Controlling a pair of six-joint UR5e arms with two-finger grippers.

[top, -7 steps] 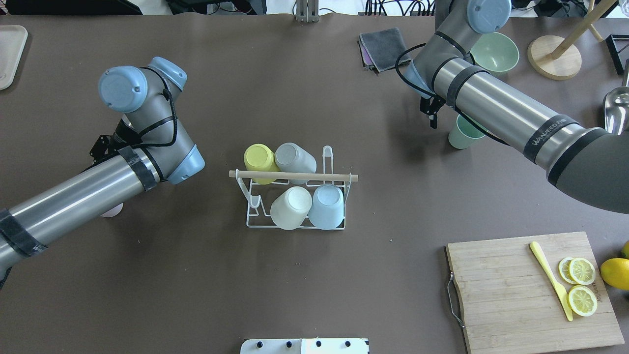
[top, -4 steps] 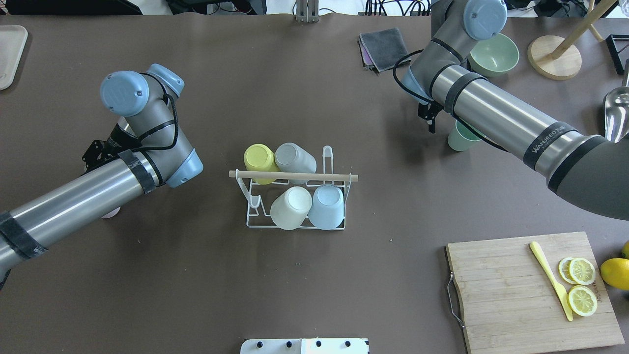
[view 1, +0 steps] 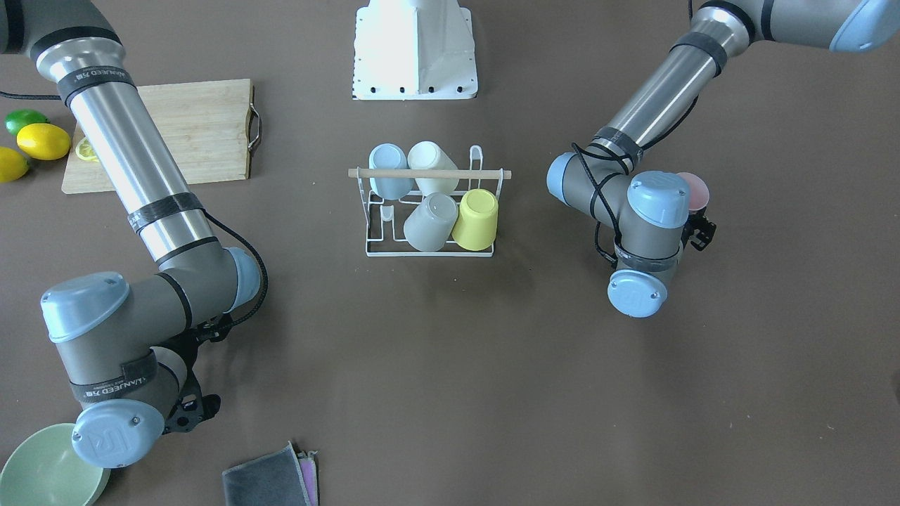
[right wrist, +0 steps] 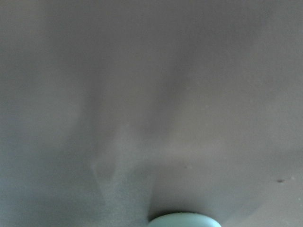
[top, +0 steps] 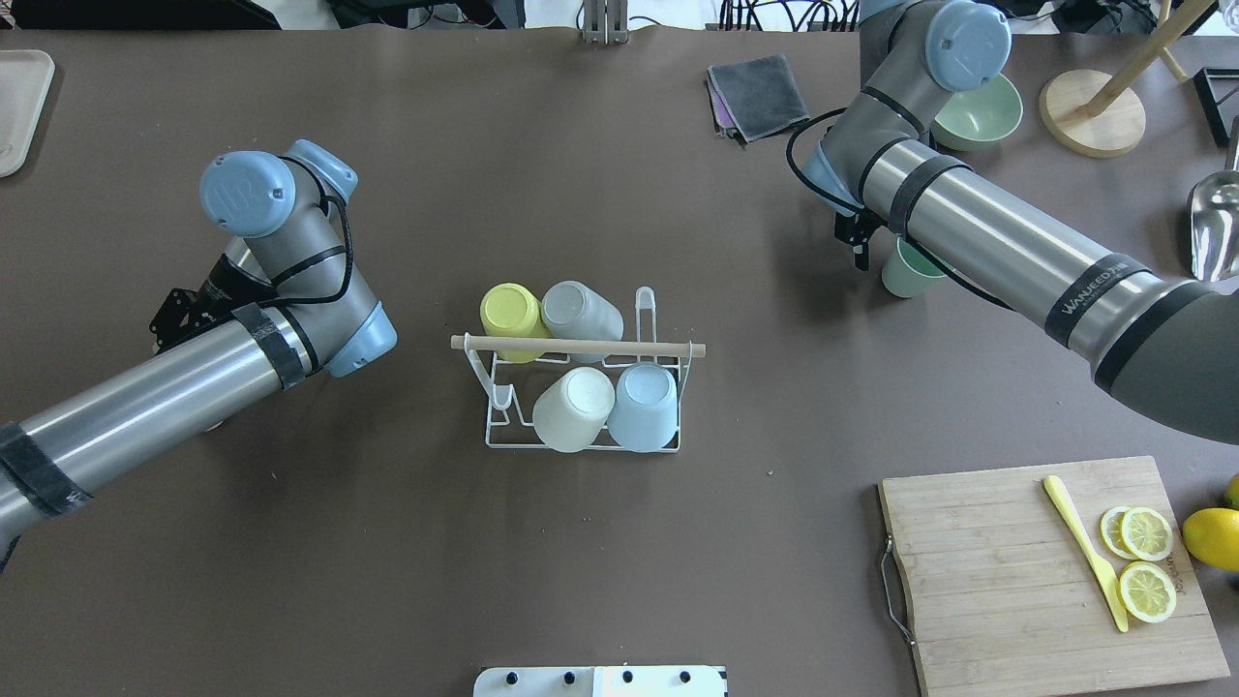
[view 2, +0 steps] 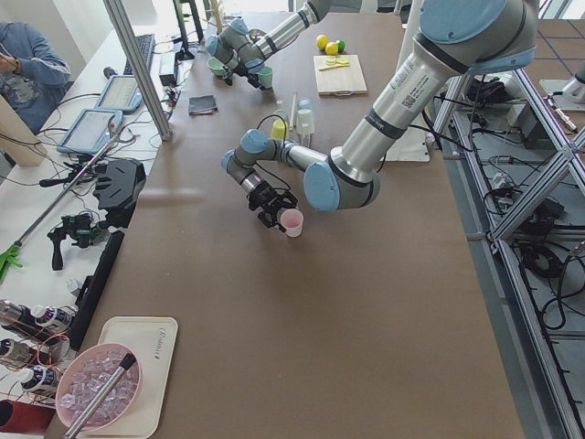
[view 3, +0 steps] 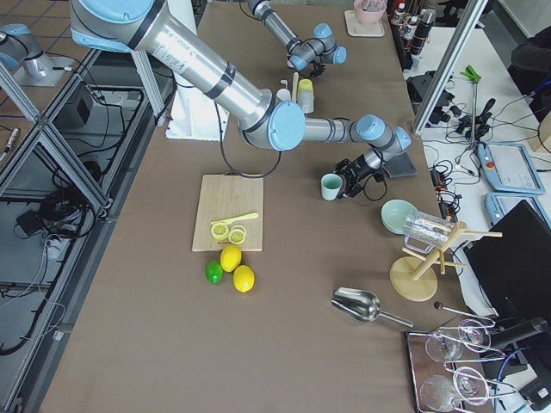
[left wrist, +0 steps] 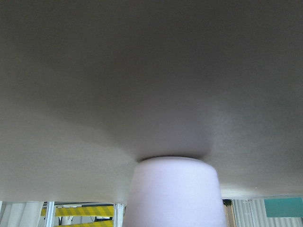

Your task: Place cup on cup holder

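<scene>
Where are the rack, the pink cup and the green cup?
rack point(top: 578, 346): overhead view, wooden rod.
pink cup point(view 2: 292, 222): exterior left view, side wall.
green cup point(view 3: 331, 187): exterior right view, side wall.

We find the cup holder point(top: 581, 346) mid-bench, with four cups point(top: 573, 407) on it. A cutting board point(top: 1007, 571) lies by the robot's edge near the right end, a knife point(top: 1084, 552) and lemon slices point(top: 1147, 592) on it. A bowl point(top: 982, 106) and a cloth point(top: 760, 92) sit by the far edge, right half. A tray point(top: 19, 106) fills the far left corner.
</scene>
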